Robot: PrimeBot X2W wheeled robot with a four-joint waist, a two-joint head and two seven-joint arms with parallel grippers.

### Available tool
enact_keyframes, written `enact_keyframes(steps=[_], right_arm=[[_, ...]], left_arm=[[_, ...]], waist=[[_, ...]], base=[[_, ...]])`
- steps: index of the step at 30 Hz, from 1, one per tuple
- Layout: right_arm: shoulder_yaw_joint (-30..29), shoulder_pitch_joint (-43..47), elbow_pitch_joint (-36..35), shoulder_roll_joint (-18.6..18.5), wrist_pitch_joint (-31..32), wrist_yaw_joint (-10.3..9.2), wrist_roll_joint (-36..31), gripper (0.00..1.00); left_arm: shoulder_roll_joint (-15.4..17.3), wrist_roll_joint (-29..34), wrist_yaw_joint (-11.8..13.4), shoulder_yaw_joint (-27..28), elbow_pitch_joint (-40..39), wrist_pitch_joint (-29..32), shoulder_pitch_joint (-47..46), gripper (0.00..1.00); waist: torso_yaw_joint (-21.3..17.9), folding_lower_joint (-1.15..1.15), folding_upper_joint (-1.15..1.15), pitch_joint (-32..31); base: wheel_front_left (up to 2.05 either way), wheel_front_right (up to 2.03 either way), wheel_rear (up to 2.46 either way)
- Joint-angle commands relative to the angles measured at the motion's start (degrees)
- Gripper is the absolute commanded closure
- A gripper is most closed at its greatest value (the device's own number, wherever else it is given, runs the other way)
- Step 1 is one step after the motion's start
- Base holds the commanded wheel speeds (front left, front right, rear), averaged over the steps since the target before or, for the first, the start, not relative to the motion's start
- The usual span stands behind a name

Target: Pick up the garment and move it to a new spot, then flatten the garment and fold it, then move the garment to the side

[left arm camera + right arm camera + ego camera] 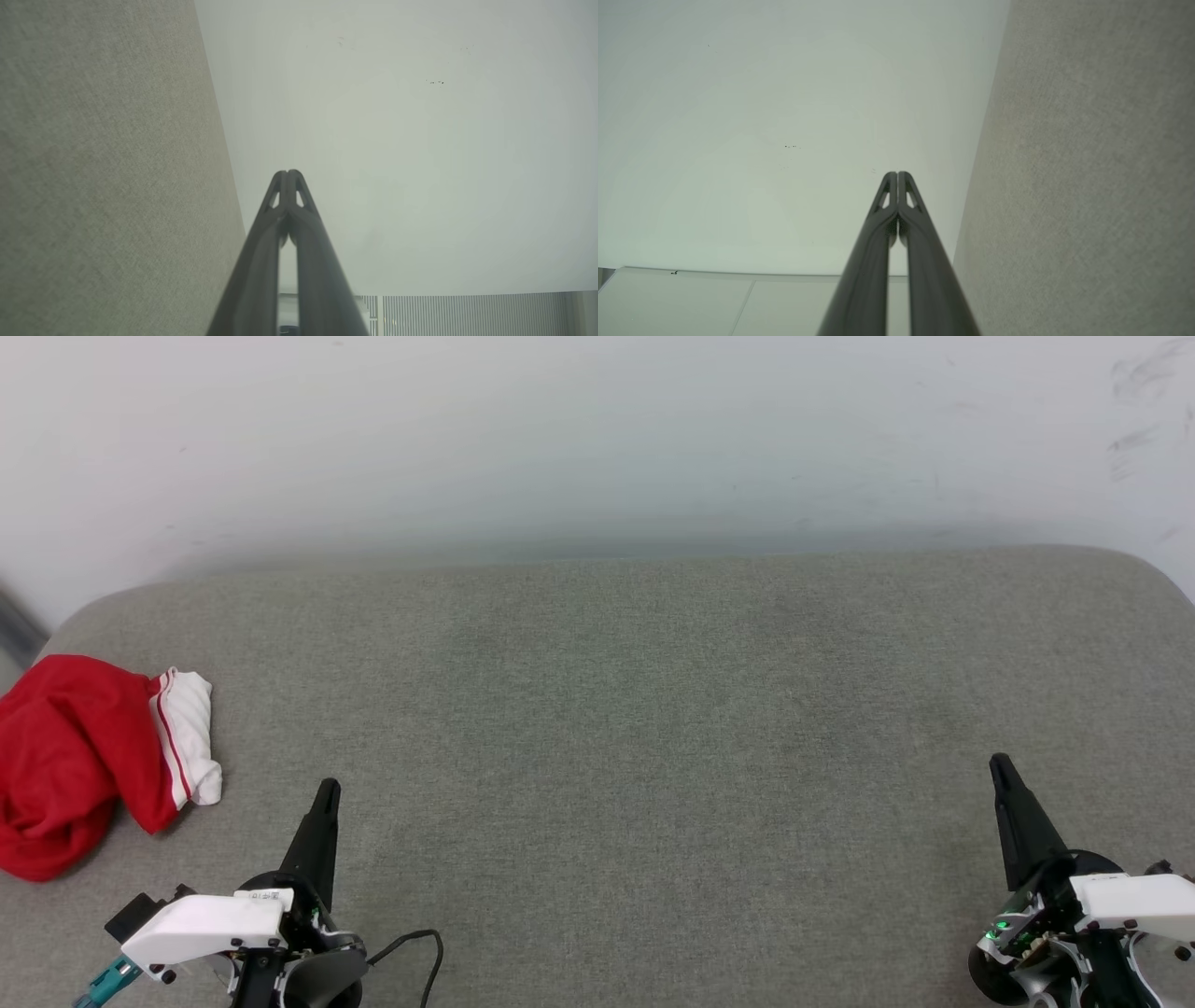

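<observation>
The garment [75,756] lies crumpled at the far left of the grey fabric surface [635,728], red with a white sleeve and striped trim turned toward the middle. My left gripper [327,791] hovers near the front edge, a short way right of and nearer than the garment, shut with nothing in it. In the left wrist view its fingertips [288,173] are pressed together against the pale wall. My right gripper [999,763] stands at the lower right, shut and empty, far from the garment. The right wrist view shows its tips [897,174] closed too.
A pale wall [597,439] rises just behind the grey surface. The surface's rounded back corners show at the left and right. A black cable [425,943] loops beside my left wrist.
</observation>
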Motion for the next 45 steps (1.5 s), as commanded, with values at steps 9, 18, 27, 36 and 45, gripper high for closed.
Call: enact_keyframes(steps=[9,18,27,36,45], right_arm=[[-0.06,-0.68,0.07,0.19,0.13,0.0,-0.34,1.0],[-0.06,-0.68,0.07,0.19,0.13,0.0,-0.34,1.0],[-0.06,-0.68,0.07,0.19,0.13,0.0,-0.34,1.0],[0.1,1.07,1.2,0.06,-0.24,-0.01,-0.06,0.0],[-0.39,1.88,-0.21,0.06,-2.89,0.0,-5.01,0.0]], left_arm=[[-0.06,0.17,-0.11,0.19,0.03,0.17,-0.51,1.0],[-0.06,0.15,-0.11,0.17,0.03,0.15,-0.51,1.0],[-0.06,0.14,-0.11,0.15,0.03,0.14,-0.51,1.0],[-0.16,0.05,0.01,-0.28,1.03,-0.26,1.02,0.0],[-0.14,3.26,0.01,0.01,-0.84,-2.9,1.51,0.0]], waist=[[0.0,0.0,0.0,0.0],[0.0,0.0,0.0,0.0],[0.0,0.0,0.0,0.0],[-0.01,0.0,0.0,0.01],[-0.04,0.0,0.0,0.08]], base=[[0.0,0.0,0.0],[0.0,0.0,0.0],[0.0,0.0,0.0],[0.0,0.0,0.0],[0.0,0.0,0.0]])
